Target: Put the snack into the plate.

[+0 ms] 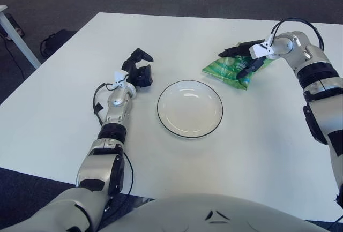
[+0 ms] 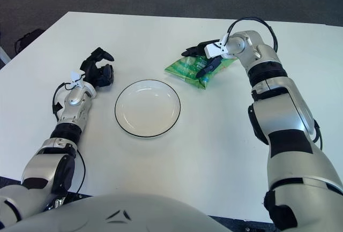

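A green snack bag [image 1: 227,70] lies flat on the white table, up and to the right of the plate. The white plate [image 1: 189,110] with a thin dark rim sits mid-table and holds nothing. My right hand [image 1: 242,60] is down on the bag's right end, open, with its dark fingers spread across the top of the bag and not closed around it. My left hand [image 1: 138,70] shows just left of the plate, fingers relaxed and holding nothing.
The white table [image 1: 257,151] stretches wide in front of and to the right of the plate. On the dark floor beyond the table's left edge are a black bag [image 1: 53,42] and a white leg of another table [image 1: 16,36].
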Robot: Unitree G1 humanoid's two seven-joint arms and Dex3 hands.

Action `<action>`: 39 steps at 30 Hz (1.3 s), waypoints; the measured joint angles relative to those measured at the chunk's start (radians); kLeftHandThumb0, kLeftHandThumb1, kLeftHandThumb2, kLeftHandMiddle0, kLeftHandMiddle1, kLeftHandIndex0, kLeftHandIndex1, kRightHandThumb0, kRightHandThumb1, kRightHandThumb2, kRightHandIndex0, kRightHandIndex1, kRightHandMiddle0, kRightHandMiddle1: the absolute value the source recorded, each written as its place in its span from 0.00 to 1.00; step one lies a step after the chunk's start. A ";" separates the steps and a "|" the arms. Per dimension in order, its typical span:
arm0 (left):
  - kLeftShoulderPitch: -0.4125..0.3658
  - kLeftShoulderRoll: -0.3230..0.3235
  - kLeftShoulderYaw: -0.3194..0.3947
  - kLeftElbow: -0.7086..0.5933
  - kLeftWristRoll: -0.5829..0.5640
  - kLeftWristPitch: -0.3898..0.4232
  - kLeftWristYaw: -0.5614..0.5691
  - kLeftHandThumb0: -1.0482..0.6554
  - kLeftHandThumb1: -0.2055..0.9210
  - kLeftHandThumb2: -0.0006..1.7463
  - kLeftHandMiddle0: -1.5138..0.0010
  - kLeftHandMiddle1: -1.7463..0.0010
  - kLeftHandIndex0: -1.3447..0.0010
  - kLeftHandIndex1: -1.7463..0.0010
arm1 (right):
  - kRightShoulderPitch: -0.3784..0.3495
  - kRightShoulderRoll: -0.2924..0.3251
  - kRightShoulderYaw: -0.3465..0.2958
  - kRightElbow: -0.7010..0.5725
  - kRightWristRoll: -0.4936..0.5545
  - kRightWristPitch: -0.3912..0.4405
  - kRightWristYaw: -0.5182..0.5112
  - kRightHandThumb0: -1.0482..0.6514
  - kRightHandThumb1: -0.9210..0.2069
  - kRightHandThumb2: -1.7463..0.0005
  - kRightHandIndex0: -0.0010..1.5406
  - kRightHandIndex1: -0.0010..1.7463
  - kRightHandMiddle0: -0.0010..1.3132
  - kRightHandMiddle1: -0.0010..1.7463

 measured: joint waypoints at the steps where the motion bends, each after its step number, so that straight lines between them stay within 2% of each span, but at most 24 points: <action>1: 0.002 0.000 0.000 -0.003 -0.003 0.000 -0.002 0.35 0.53 0.70 0.19 0.00 0.59 0.00 | -0.006 0.003 0.001 0.009 0.002 0.004 0.006 0.01 0.05 0.91 0.00 0.00 0.00 0.00; 3: 0.005 -0.001 0.001 -0.008 -0.008 0.002 -0.006 0.35 0.53 0.70 0.20 0.00 0.59 0.00 | -0.013 0.006 0.002 0.021 0.003 0.008 0.013 0.02 0.07 0.89 0.00 0.00 0.00 0.00; 6: 0.009 -0.001 0.001 -0.016 -0.014 0.007 -0.008 0.35 0.53 0.70 0.20 0.00 0.59 0.00 | -0.021 0.009 0.011 0.034 0.003 0.014 0.019 0.06 0.22 0.70 0.00 0.00 0.00 0.00; 11: 0.019 -0.001 0.000 -0.033 -0.019 0.012 -0.018 0.35 0.53 0.70 0.20 0.00 0.59 0.00 | -0.027 0.013 0.019 0.061 0.007 0.027 0.028 0.09 0.33 0.56 0.00 0.00 0.00 0.00; 20: 0.027 0.000 -0.001 -0.044 -0.021 0.024 -0.038 0.35 0.54 0.70 0.21 0.00 0.59 0.00 | -0.052 0.018 0.011 0.084 0.040 0.096 0.112 0.13 0.40 0.50 0.00 0.00 0.00 0.00; 27: 0.028 0.001 0.000 -0.045 -0.023 0.024 -0.045 0.35 0.54 0.69 0.21 0.00 0.60 0.00 | -0.052 0.021 0.005 0.086 0.059 0.122 0.138 0.16 0.42 0.45 0.00 0.00 0.00 0.00; 30: 0.028 0.001 0.000 -0.045 -0.022 0.024 -0.045 0.35 0.54 0.69 0.21 0.00 0.60 0.00 | -0.052 0.021 0.005 0.089 0.070 0.126 0.141 0.17 0.38 0.47 0.00 0.00 0.00 0.00; 35: 0.029 0.001 0.000 -0.045 -0.022 0.024 -0.045 0.35 0.54 0.69 0.21 0.00 0.60 0.00 | -0.053 0.028 0.010 0.126 0.070 0.124 0.094 0.13 0.09 0.67 0.00 0.00 0.00 0.00; 39: 0.029 0.001 0.000 -0.045 -0.022 0.023 -0.045 0.35 0.54 0.69 0.21 0.00 0.60 0.00 | -0.053 0.032 0.007 0.141 0.074 0.128 0.078 0.11 0.02 0.70 0.00 0.00 0.00 0.00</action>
